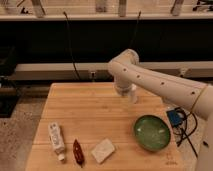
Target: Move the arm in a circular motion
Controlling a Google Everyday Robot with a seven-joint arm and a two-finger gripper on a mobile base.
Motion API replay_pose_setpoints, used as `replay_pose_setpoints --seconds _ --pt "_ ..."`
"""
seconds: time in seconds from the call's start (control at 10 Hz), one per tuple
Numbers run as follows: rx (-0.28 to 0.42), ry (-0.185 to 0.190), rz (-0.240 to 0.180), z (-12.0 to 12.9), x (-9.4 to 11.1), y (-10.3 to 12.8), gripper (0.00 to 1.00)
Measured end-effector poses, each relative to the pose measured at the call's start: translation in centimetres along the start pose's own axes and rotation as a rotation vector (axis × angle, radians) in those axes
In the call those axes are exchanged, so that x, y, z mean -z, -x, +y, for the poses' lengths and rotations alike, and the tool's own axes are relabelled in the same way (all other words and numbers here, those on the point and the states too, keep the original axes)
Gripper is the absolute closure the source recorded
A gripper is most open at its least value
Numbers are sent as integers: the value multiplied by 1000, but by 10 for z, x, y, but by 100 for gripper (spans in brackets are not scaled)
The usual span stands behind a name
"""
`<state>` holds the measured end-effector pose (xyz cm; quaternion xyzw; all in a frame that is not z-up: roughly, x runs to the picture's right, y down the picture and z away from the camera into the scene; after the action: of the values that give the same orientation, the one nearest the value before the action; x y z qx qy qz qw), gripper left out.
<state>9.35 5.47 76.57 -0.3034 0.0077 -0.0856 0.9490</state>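
The arm (160, 85) is a glossy white tube with small dark dots. It reaches in from the right edge, bends at a rounded joint (125, 62) above the table's far side, and turns straight down. The gripper (127, 96) hangs at its lower end, pointing down well above the far middle of the wooden table (85, 107). It looks pale and merges with the wrist above it. Nothing can be seen held in it.
On the table lie a green bowl (152, 132) at the right front, a white bottle (56, 139) at the left front, a dark red object (78, 151) and a pale sponge-like block (103, 150). A blue box with cables (175, 118) hangs at the right edge.
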Motion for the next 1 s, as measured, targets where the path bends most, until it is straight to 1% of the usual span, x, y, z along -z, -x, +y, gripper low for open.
replay_pose_setpoints --seconds 0.1,0.2,0.3,0.4,0.5,0.6,0.8,0.9,1.0 --pt "14 3 0 -2 -2 4 24" --pt "17 6 4 -2 -3 3 22" --pt "26 7 6 -3 -4 3 26" --pt "43 7 7 -5 -5 7 33" --pt "67 8 9 -7 -5 19 44" --pt "80 11 9 -6 -5 28 46" --pt "93 12 14 -4 -6 27 42" --pt "100 12 14 -7 -7 27 43" --pt "112 14 14 -8 -7 31 49"
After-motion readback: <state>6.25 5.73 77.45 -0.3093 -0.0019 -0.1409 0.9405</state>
